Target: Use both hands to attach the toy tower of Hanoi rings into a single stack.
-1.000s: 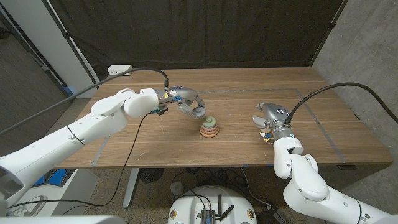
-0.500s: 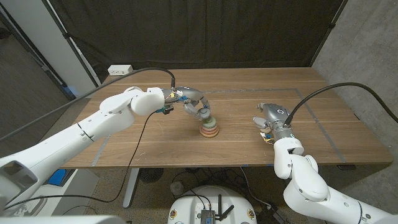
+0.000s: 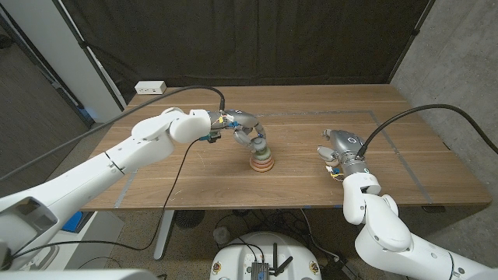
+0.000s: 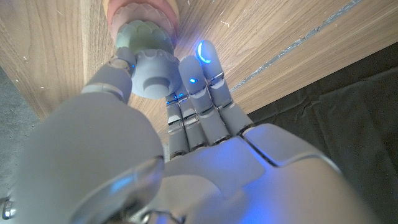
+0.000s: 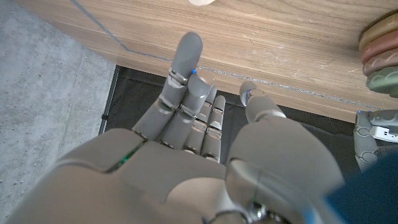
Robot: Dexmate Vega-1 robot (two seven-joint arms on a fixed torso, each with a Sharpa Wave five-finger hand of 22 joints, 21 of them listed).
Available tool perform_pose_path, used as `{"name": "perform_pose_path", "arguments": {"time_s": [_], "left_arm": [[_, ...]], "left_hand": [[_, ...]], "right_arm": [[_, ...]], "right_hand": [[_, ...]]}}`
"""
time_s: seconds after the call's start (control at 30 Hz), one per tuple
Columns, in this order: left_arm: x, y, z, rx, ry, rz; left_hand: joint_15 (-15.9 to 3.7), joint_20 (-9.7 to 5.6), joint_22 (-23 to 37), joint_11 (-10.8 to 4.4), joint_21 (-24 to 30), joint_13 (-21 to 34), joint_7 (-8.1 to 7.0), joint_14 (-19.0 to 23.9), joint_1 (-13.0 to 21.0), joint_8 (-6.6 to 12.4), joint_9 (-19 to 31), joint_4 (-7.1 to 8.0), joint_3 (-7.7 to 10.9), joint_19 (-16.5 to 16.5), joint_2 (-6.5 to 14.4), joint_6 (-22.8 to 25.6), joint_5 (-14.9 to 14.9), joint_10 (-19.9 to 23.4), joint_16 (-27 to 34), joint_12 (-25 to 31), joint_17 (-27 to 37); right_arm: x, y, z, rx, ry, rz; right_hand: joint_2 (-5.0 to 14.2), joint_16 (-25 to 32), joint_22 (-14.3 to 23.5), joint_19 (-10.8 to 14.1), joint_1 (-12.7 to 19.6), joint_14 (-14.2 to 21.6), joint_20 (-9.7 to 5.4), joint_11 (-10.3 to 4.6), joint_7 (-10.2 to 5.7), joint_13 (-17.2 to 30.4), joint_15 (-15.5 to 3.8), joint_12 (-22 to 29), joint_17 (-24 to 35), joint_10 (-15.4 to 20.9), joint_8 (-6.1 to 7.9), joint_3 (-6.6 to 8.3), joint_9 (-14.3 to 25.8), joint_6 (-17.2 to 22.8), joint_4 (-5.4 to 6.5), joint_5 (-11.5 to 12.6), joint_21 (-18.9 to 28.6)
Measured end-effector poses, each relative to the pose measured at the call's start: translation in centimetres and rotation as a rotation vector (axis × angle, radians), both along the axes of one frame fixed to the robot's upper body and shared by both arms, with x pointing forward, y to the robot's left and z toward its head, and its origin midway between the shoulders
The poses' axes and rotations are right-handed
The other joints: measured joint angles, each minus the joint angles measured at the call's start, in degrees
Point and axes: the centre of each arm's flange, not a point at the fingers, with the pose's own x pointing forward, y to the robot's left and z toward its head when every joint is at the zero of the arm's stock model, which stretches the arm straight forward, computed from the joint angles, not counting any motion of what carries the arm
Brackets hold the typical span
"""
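A short stack of rings [image 3: 262,162], orange at the bottom, then pink and green, stands at the table's middle. My left hand [image 3: 247,134] reaches over its top from the left. In the left wrist view that hand [image 4: 205,124] pinches a small grey-blue ring [image 4: 152,73] between thumb and fingers, right against the green ring [image 4: 144,36] on top of the stack. My right hand [image 3: 340,146] hovers above the table well to the right of the stack, fingers apart [image 5: 186,124] and holding nothing. The stack [image 5: 380,53] shows at the edge of the right wrist view.
A white power strip [image 3: 151,87] lies at the table's back left corner. Thin tape lines [image 3: 411,173] mark the wooden top near the right side. Black cables trail from both wrists, and a dark curtain hangs behind the table.
My left hand has moved right with the grey-blue ring, from beside the stack to over its top. The right hand has not moved.
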Motion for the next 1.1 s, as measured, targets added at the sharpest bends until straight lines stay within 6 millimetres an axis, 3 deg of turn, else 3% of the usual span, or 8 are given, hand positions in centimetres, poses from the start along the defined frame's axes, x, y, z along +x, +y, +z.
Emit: {"name": "perform_pose_path", "arguments": {"time_s": [1.1], "left_arm": [[1.4, -1.7, -1.1, 0.037, -0.007, -0.026]], "left_hand": [[0.00, 0.00, 0.0, -0.13, 0.0, 0.2, -0.13, 0.0, 0.0, -0.22, 0.0, 0.00, 0.00, 0.0, 0.0, 0.1, -0.3, 0.2, 0.0, -0.5, 0.2]], "right_arm": [[0.3, -0.2, -0.3, 0.014, 0.002, -0.006]], "right_hand": [[0.21, 0.0, 0.0, 0.0, -0.2, 0.0, 0.00, 0.00, 0.00, 0.3, 0.00, 0.0, 0.0, 0.0, -0.22, 0.24, 0.0, 0.0, 0.25, 0.0, 0.0]]}}
